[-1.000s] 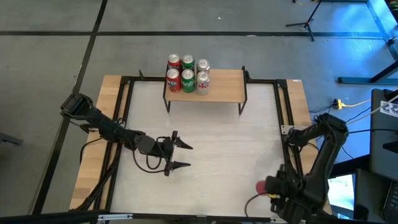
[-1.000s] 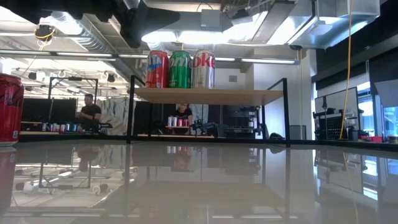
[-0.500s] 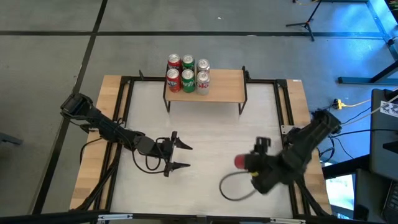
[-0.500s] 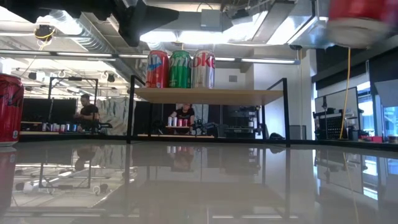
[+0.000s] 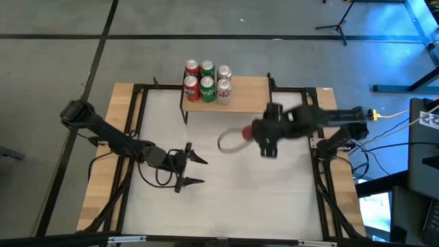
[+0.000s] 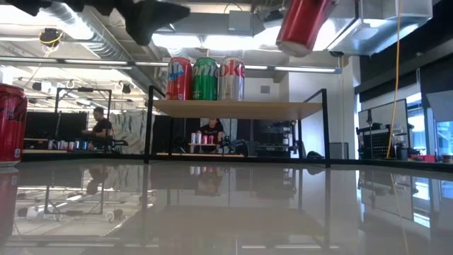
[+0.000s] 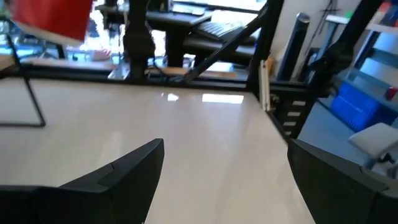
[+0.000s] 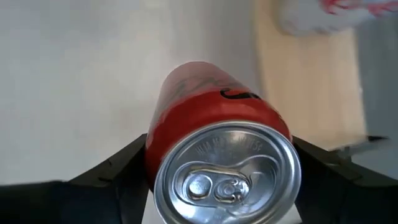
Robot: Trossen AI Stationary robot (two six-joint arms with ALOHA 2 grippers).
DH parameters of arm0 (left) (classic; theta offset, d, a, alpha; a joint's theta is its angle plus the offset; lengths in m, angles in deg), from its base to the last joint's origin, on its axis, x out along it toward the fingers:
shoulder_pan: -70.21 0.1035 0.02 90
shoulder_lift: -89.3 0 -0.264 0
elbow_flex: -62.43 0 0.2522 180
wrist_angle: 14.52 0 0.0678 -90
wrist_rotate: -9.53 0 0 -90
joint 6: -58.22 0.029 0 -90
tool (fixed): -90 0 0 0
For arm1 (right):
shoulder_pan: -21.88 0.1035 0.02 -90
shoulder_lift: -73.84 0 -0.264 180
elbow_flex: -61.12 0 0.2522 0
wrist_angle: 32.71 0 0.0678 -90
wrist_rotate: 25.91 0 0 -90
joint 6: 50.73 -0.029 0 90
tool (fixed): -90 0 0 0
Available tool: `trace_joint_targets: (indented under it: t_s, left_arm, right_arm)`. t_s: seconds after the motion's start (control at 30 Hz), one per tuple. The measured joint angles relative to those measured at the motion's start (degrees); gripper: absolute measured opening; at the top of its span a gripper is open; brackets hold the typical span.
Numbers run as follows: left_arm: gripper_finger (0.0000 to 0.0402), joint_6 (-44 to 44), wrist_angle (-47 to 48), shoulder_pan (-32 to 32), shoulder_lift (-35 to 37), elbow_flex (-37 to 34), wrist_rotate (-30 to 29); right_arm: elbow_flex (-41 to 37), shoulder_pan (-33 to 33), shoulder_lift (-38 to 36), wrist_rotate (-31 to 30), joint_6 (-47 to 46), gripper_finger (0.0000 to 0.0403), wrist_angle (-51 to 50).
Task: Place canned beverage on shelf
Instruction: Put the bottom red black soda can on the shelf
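Note:
A red can [image 5: 245, 132] hangs tilted above the table's middle right, a short way in front of the shelf, with my right gripper [image 5: 252, 132] shut on it. In the low view the red can [image 6: 301, 25] shows high up, above the shelf board. The shelf [image 5: 247, 96], a light-wood board on thin black legs, stands at the far edge, with several upright cans [image 5: 206, 81] on its left part. My left gripper [image 5: 200, 171] stands open over the table's near left, nothing between its fingers [image 7: 124, 174]. My right gripper pinches the red can's side wall just below its top rim [image 8: 155, 155] between its two fingers [image 8: 118, 171], one on each side. The fingers slant down from above. The can hangs clear of the table, tilted, its pull-tab top [image 8: 224, 180] toward the wrist.
Another red can [image 6: 10, 124] shows upright at the low view's left edge. The shelf board's right part [image 8: 305, 81] is bare wood. Black frame rails [image 5: 315, 147] run along the tabletop's sides. People sit at benches [image 6: 102, 127] in the room beyond.
My right gripper has swung from the table's near right corner up and toward the far edge, close to the shelf, turning as it went. The red can has gone with it, lifted well clear of the table and now tilted.

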Motion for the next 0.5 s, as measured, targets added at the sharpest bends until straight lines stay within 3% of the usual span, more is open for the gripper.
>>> trace_joint_targets:
  t_s: [0.33,0.5]
  left_arm:
    - [0.0332,0.0,6.2,3.8,3.0,0.0,0.0]
    - [0.0332,2.7,5.7,6.3,3.0,0.0,1.6]
  right_arm:
    - [1.5,-21.7,0.0,2.2,10.6,0.0293,4.4]
    - [1.4,-31.1,0.3,7.4,16.2,0.0293,10.0]
